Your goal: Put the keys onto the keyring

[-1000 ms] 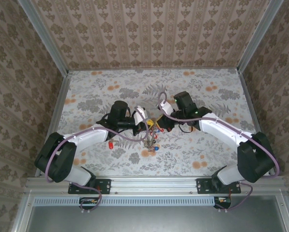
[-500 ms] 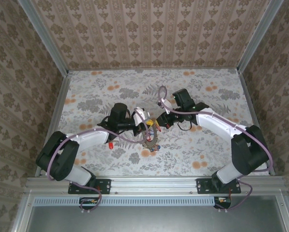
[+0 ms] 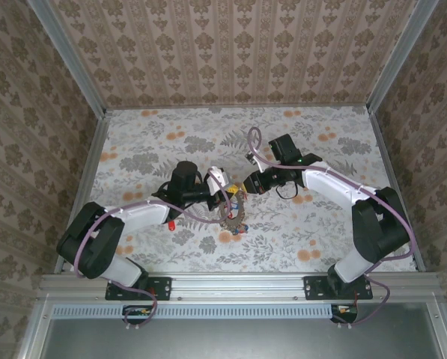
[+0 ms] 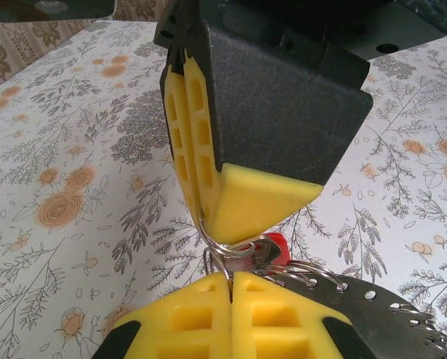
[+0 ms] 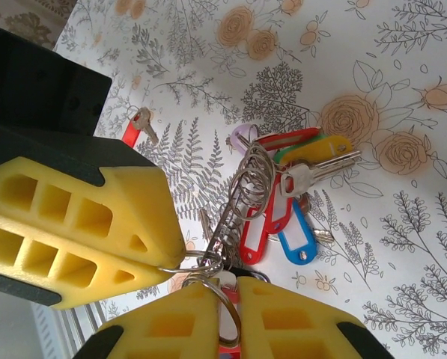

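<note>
The keyring (image 3: 231, 215) lies just below where my two grippers meet, and its dark toothed rim (image 4: 391, 318) carries wire loops through small holes. My left gripper (image 4: 232, 278) is shut on one of those wire loops. Facing it tip to tip, my right gripper (image 5: 242, 292) pinches a small split ring with a red-headed key (image 4: 277, 244); a narrow slit remains between its fingers (image 5: 186, 321). More keys hang from the loops on the table: red tags (image 5: 257, 224), a blue tag (image 5: 294, 241), a yellow tag (image 5: 313, 149) and a silver key (image 5: 317, 173).
One loose red-headed key (image 3: 168, 224) lies on the flowered tablecloth on the near side of the left forearm, also seen at the upper left of the right wrist view as the same key (image 5: 135, 127). Patterned walls enclose the table on three sides.
The right gripper has moved a little lower. The keyring bundle has shifted slightly with it. The right fingers have eased apart a little.
</note>
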Controlling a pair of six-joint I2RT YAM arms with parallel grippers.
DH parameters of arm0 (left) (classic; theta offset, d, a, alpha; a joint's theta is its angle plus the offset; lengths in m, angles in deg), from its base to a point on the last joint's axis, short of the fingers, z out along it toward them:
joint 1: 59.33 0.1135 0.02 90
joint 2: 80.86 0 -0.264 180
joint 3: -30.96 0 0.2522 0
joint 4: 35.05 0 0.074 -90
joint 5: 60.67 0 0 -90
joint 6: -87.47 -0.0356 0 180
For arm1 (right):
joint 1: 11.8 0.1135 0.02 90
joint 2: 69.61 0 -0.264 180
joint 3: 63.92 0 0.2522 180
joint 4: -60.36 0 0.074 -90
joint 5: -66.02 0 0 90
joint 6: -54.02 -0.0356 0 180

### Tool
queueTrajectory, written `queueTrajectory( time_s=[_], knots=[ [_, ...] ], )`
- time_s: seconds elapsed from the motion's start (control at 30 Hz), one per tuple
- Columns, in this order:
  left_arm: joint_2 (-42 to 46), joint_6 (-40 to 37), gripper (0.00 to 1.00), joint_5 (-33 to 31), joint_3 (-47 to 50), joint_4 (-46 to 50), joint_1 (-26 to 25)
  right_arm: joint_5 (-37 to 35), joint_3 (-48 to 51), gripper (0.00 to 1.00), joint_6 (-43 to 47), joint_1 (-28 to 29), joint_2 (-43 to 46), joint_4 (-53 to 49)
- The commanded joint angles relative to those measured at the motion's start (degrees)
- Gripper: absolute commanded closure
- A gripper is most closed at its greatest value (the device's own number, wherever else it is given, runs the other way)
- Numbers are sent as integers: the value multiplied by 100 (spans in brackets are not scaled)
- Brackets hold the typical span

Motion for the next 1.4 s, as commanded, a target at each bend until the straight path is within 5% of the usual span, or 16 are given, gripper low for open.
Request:
queueTrajectory(
  time_s=[0.0, 0.5, 0.7, 1.3, 1.37],
  knots=[
    [30, 71, 100, 260, 28, -321, -96, -198, -153, 84, -21, -71, -122, -105],
    [-4, 143, 100, 158, 71, -489, -121, 189, -447, 81, -20, -72, -485, -417],
    [-108, 263, 100, 61, 191, -804, -128, 318, -494, 92, -3, -72, -559, -466],
    [-221, 477, 100, 19, 309, -1330, -140, 1196, -653, 83, 34, -71, -790, -520],
    [-223, 503, 100, 20, 326, -1358, -140, 1210, -663, 88, 83, -56, -778, -549]
  ],
)
